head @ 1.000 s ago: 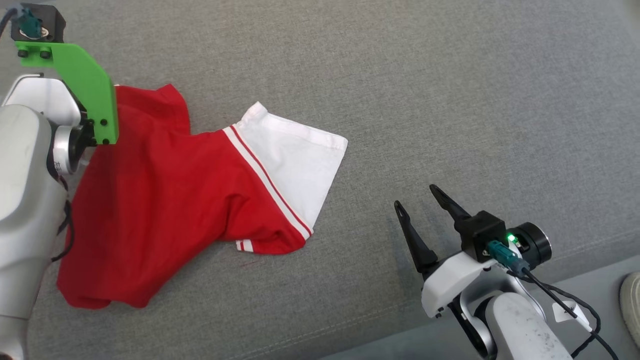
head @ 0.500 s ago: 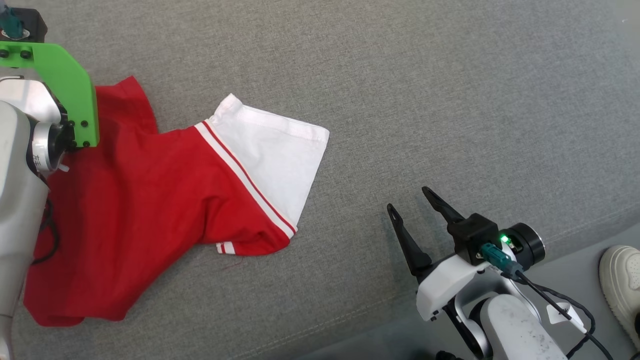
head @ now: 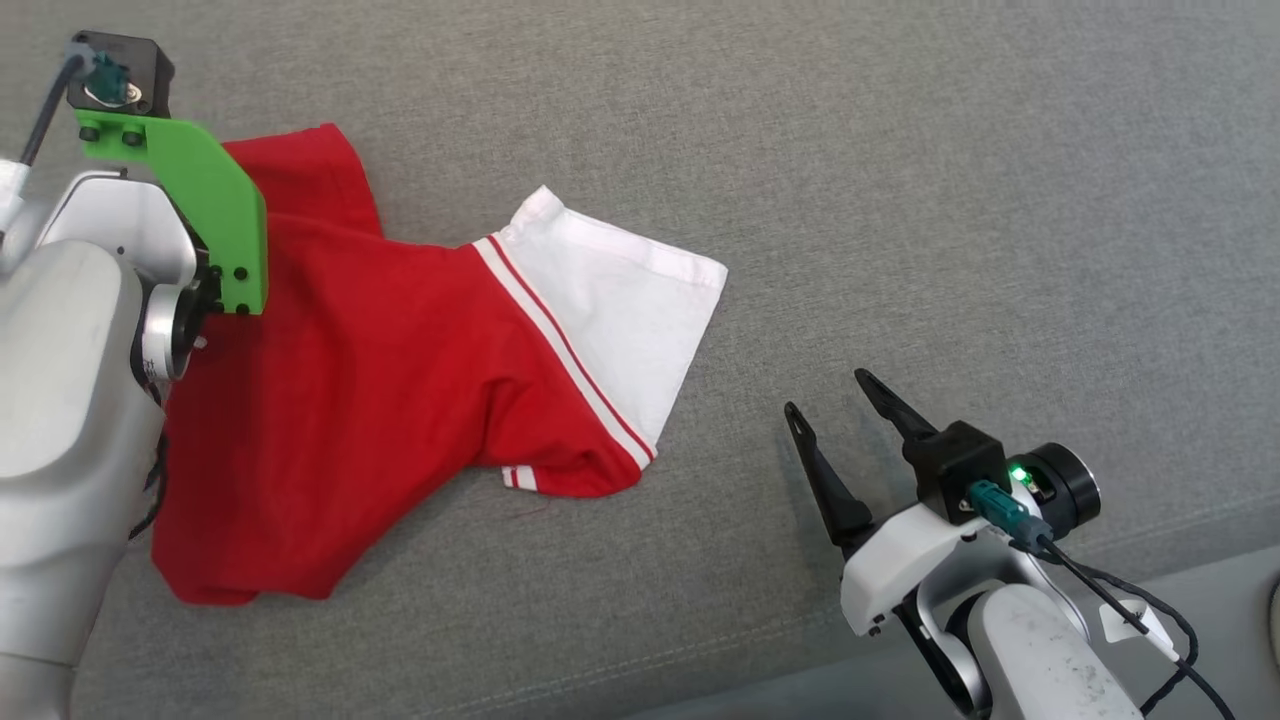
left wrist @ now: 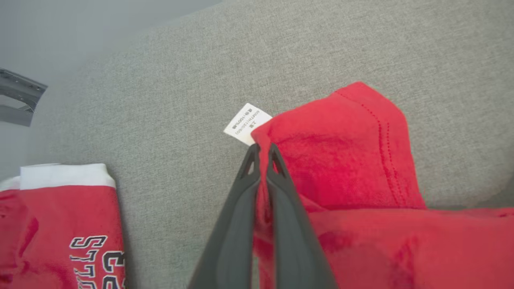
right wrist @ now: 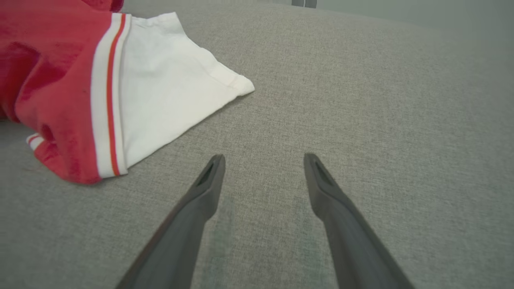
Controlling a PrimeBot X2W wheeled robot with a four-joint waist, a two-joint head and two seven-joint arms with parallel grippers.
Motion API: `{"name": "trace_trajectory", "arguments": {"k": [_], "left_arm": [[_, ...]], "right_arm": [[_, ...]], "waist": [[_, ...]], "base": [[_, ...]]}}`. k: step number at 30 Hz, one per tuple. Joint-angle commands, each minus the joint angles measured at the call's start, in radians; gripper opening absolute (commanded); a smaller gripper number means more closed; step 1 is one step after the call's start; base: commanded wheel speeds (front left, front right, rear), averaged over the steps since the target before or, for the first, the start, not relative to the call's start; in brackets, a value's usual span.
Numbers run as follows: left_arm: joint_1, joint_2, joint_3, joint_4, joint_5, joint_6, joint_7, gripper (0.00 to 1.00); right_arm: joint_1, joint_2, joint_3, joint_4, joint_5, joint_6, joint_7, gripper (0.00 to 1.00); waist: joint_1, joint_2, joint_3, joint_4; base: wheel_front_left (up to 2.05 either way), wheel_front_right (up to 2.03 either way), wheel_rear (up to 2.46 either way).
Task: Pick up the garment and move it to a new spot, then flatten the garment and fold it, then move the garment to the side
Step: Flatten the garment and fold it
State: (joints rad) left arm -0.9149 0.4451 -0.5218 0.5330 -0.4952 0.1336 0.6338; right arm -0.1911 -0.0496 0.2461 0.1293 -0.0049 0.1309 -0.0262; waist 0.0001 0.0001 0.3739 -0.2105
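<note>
The garment (head: 400,400) is a red shirt with a white, red-striped sleeve, lying crumpled on the grey cushion. In the left wrist view my left gripper (left wrist: 264,147) is shut on a raised red fold of the garment (left wrist: 341,160), right beside its white label (left wrist: 247,122). A part with printed letters (left wrist: 88,249) lies at the lower left there. In the head view my left forearm and green bracket (head: 210,210) cover those fingers. My right gripper (head: 825,391) stands open to the right of the white sleeve (right wrist: 160,88), apart from it, fingertips (right wrist: 217,160) over bare cushion.
The grey upholstered surface (head: 950,180) stretches far to the right and behind the garment. Its front edge with a seam (head: 700,640) runs along the bottom right, with floor (head: 1220,590) beyond. A grey metal part (left wrist: 16,100) shows at the left of the left wrist view.
My left gripper has shut on the red fabric. The left arm and garment have shifted slightly right. The head camera swung aside and back. The right gripper stays put.
</note>
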Motion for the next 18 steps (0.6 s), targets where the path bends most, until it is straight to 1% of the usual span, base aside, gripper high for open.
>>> {"name": "trace_trajectory", "arguments": {"k": [1, 6, 9, 11, 14, 15, 18], "left_arm": [[0.015, 0.008, -0.009, -0.009, 0.016, 0.004, -0.004, 0.0], [0.029, 0.019, -0.039, -0.085, 0.04, 0.006, 0.007, 0.0], [0.062, 0.021, -0.065, -0.155, 0.043, 0.008, 0.04, 0.0], [0.088, 0.035, -0.08, -0.207, 0.051, 0.015, 0.065, 0.0], [0.15, 0.041, -0.111, -0.295, 0.048, 0.02, 0.101, 0.0], [0.15, 0.041, -0.111, -0.295, 0.048, 0.02, 0.101, 0.0], [0.207, 0.034, -0.139, -0.37, 0.033, 0.018, 0.122, 0.0]], "right_arm": [[-0.001, -0.002, -0.003, -0.001, -0.005, 0.0, 0.004, 1.0], [0.014, -0.002, -0.022, 0.0, -0.008, 0.0, 0.012, 1.0], [0.026, -0.002, -0.037, 0.004, -0.011, 0.0, 0.016, 1.0], [0.03, -0.002, -0.042, 0.004, -0.01, 0.0, 0.02, 1.0], [0.041, -0.002, -0.052, 0.005, -0.006, 0.0, 0.022, 1.0], [0.041, -0.002, -0.052, 0.005, -0.006, 0.0, 0.022, 1.0], [0.05, -0.002, -0.058, 0.008, 0.0, 0.0, 0.024, 1.0]], "waist": [[-0.0001, -0.0001, -0.037, 0.051], [-0.0001, -0.0001, -0.078, 0.124], [-0.0001, -0.0001, -0.105, 0.17], [-0.0001, -0.0001, -0.121, 0.194], [-0.0001, -0.0001, -0.143, 0.226], [-0.0001, -0.0001, -0.143, 0.226], [-0.0001, -0.0001, -0.162, 0.247]], "base": [[0.0, 0.0, 0.0], [0.0, 0.0, 0.0], [0.0, 0.0, 0.0], [0.0, 0.0, 0.0], [0.0, 0.0, 0.0], [0.0, 0.0, 0.0], [0.0, 0.0, 0.0]]}}
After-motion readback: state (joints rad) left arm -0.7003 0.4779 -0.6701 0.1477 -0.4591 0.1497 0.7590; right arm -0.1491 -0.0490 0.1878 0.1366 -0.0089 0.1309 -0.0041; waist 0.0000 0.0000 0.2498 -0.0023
